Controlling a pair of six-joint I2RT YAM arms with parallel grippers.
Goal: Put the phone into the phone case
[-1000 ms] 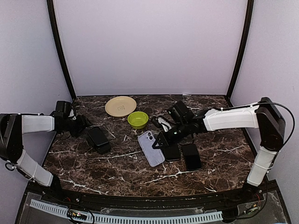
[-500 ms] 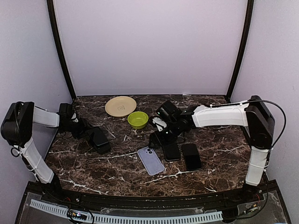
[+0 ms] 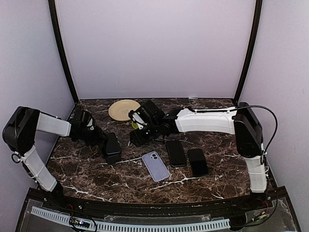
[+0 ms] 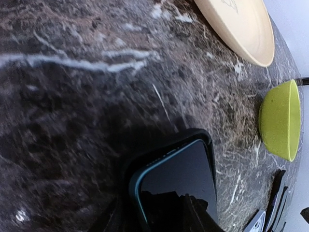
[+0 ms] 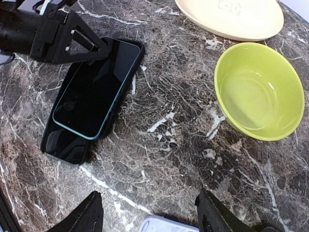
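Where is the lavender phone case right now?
In the top view, the phone case lies flat mid-table, just left of a black phone.

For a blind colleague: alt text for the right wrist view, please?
A black phone lies askew atop a second phone on the marble table, the left gripper at its far end. To the right sit a green bowl and a cream plate; the open right gripper hangs over the phone case at the bottom edge.
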